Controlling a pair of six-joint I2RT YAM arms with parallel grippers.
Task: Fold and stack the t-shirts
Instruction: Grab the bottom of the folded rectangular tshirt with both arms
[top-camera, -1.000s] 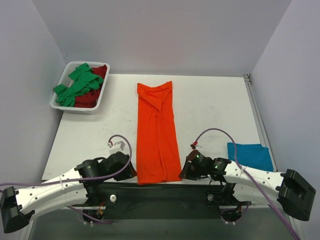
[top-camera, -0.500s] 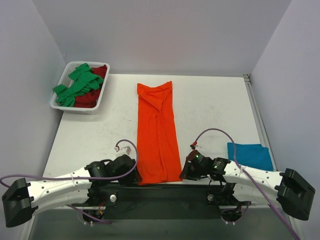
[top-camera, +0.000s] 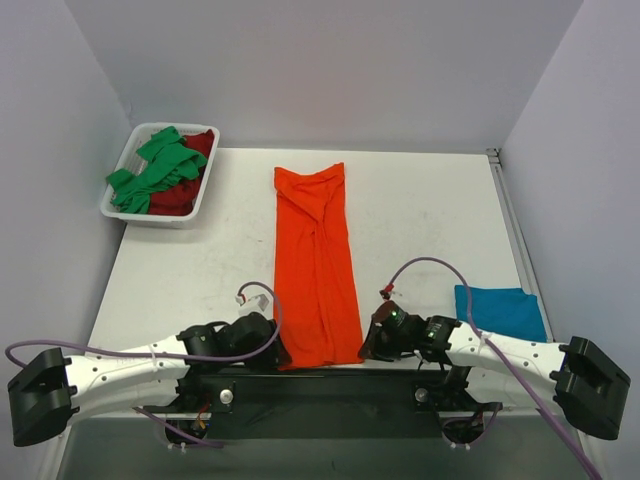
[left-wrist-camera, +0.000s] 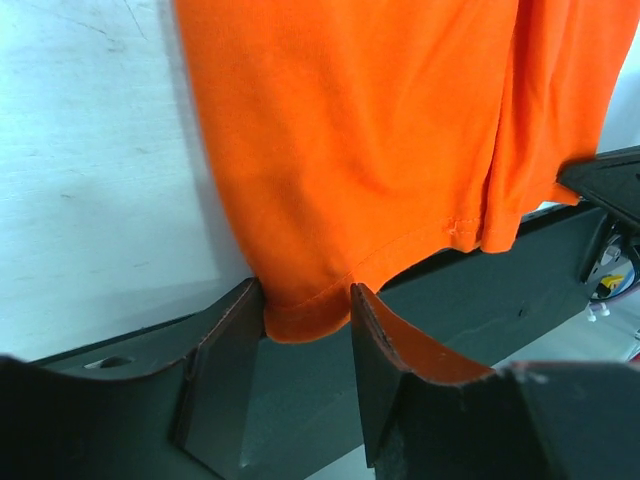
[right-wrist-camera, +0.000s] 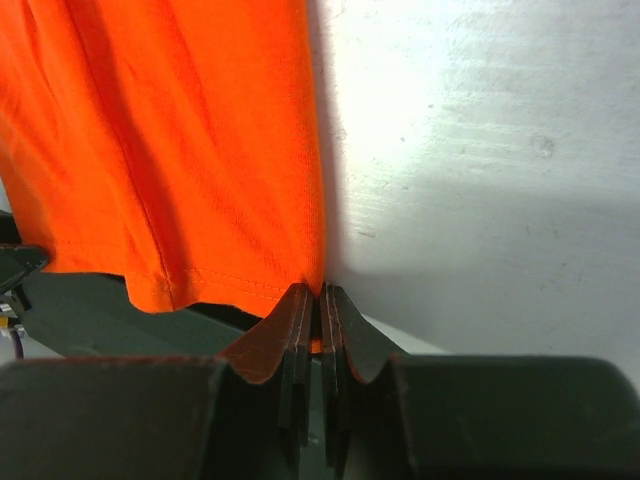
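Bright orange cloth t-shirt (top-camera: 314, 265) is lying 12-to-6 o'clock; right gripper (right-wrist-camera: 312, 296) is pinching its 5 o'clock corner, left gripper (left-wrist-camera: 305, 300), released, straddling the 7 o'clock corner.

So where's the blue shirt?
In the top view, the blue shirt lies folded at the right of the table, beside the right arm, apart from the orange shirt.

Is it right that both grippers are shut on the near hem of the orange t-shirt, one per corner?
No. Only the right gripper is shut on the orange t-shirt, at its near hem. The left gripper is at the other corner but open, hem between its jaws; the left wrist view shows it.
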